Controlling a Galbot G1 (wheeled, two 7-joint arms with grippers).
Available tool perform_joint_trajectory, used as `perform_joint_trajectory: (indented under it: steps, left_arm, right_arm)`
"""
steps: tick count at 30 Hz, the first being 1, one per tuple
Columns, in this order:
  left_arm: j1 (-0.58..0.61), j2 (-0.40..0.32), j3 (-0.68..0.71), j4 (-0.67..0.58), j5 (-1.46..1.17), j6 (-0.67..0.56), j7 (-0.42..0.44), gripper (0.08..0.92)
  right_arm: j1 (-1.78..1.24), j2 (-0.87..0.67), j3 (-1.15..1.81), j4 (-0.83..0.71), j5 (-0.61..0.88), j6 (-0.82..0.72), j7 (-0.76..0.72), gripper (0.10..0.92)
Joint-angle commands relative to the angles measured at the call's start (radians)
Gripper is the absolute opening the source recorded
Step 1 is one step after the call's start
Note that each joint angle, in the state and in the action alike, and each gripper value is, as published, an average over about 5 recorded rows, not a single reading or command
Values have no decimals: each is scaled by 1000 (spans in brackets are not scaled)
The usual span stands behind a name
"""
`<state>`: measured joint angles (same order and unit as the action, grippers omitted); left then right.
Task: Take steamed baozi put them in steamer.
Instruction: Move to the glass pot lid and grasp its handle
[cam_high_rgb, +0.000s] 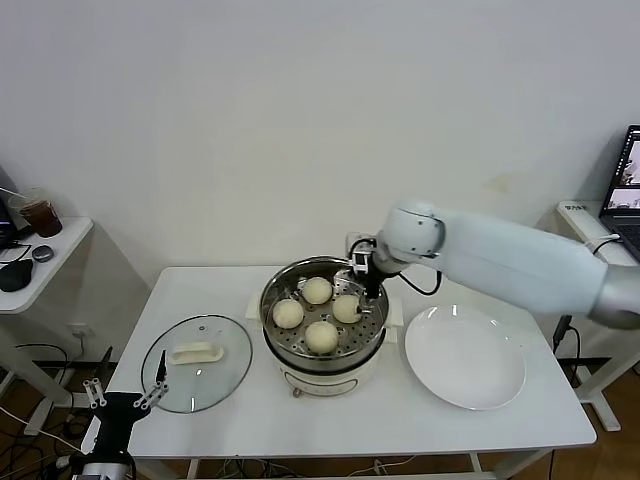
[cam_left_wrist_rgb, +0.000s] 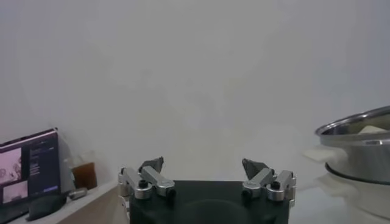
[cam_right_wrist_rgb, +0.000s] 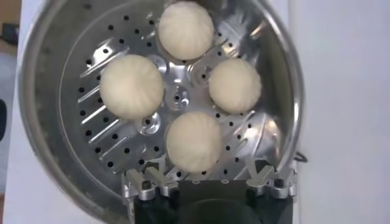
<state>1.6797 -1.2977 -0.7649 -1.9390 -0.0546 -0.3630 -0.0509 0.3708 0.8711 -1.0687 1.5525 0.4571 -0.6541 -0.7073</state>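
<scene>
Several pale round baozi (cam_high_rgb: 321, 336) lie on the perforated tray inside the shiny steamer (cam_high_rgb: 268, 300), which stands on its cream base at the table's middle. In the right wrist view the baozi (cam_right_wrist_rgb: 131, 86) sit apart from each other inside the steamer wall (cam_right_wrist_rgb: 42, 122). My right gripper (cam_high_rgb: 366, 284) hangs over the steamer's back-right rim, open and empty; in its own view the gripper (cam_right_wrist_rgb: 207, 175) stands just above the nearest bun (cam_right_wrist_rgb: 194, 141). My left gripper (cam_high_rgb: 125, 396) is parked low, off the table's front-left corner, open and empty (cam_left_wrist_rgb: 204, 165). The steamer's side shows in that view (cam_left_wrist_rgb: 359, 152).
A round glass lid (cam_high_rgb: 160, 375) with a white handle lies left of the steamer. A flat white plate (cam_high_rgb: 465, 358) lies to its right. A side table with a cup (cam_high_rgb: 40, 215) stands far left. A laptop (cam_high_rgb: 628, 175) is at far right.
</scene>
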Motion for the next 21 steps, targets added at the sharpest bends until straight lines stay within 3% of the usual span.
perform_joint_trajectory:
  steps: [1, 7, 15, 21]
  left_arm:
    - [7, -3, -18, 1, 6, 1, 1, 823]
    - [14, -4, -38, 1, 5, 2, 1, 823]
    - [15, -12, -21, 12, 9, -2, -1, 823]
    - [11, -15, -15, 26, 11, 2, -10, 823]
  right_arm:
    - [-615, -382, 533, 326, 59, 286, 429, 823]
    - [-1301, -370, 1153, 380, -134, 488, 499, 823]
    - [-1762, 54, 1633, 308, -445, 929, 482, 823]
    - [-1845, 368, 1841, 322, -528, 1119, 434, 823]
